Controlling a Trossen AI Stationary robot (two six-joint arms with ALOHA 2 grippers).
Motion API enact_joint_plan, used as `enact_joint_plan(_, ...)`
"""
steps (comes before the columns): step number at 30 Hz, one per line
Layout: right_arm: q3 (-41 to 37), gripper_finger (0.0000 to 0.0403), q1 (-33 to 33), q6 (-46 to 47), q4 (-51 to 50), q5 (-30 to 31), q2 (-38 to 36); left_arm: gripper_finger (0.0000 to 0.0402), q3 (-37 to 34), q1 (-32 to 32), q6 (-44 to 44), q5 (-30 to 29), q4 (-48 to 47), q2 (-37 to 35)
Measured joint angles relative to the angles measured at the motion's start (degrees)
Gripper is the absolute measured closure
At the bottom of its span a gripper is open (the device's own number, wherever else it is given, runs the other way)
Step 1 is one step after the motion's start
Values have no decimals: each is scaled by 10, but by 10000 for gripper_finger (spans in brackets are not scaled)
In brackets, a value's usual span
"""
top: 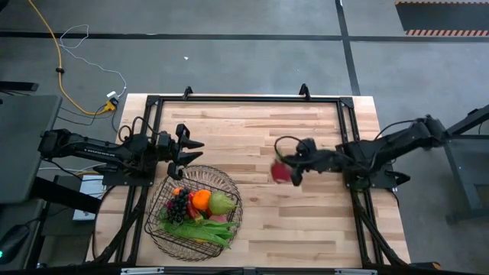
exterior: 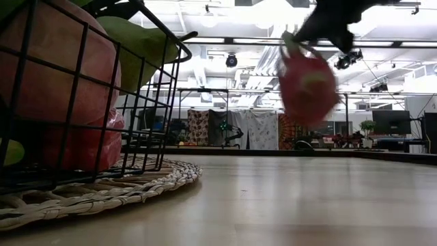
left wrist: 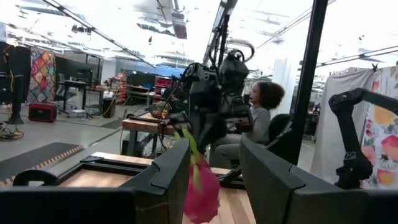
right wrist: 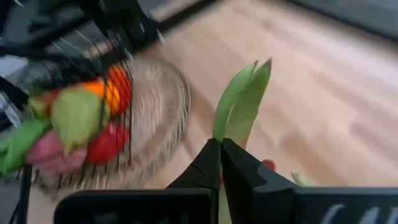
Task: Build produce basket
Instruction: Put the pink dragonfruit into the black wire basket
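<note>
The rectangular dark wire basket (top: pixel 229 191) stands on a woven mat (exterior: pixel 102 191) near the table's front left. It holds produce: an orange (top: pixel 201 199), a green pear (top: pixel 221 204), dark grapes (top: pixel 178 205) and green beans (top: pixel 208 234). A pink dragon fruit (top: pixel 281 173) hangs in the air right of the table's middle, and my right gripper (right wrist: pixel 221 146) is shut on it. My left gripper (top: pixel 195 151) stands open and still above the basket's far-left rim, with nothing between its fingers. My right gripper pinches a green leaf tip (right wrist: pixel 244 102) of the dragon fruit between its two fingers; the leaf's end sticks out past the fingertips. The fingers come from the table's right side, slanting downward. The fruit (exterior: pixel 308 85) hangs below them, clear of the table.
Bare wooden tabletop (top: pixel 306 221) lies between the hanging fruit and the basket. A dark metal frame (top: pixel 244 99) runs along the table's far edge and sides. A person (left wrist: pixel 264 118) sits beyond the table in the left wrist view.
</note>
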Motion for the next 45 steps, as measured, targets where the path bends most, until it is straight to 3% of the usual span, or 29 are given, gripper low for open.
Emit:
enact_joint_plan(3,-12,403,-35,-92,96,-16,1,273,0,0,-6,0,9,0)
enact_joint_plan(6,-55,403,-74,-158,215,-81,3,273,0,0,-28,-1,25,0)
enact_joint_plan(15,-117,403,-165,-236,400,-203,27,279,28,0,-60,-20,-9,26)
enact_joint_plan(21,-118,403,-186,-275,419,-235,49,304,104,-9,-31,-22,-122,101)
enact_joint_plan(30,-118,403,-193,-293,420,-244,57,325,132,-8,0,-22,-117,148)
enact_joint_plan(45,-118,403,-191,-291,419,-245,56,327,132,-8,5,-21,-113,150)
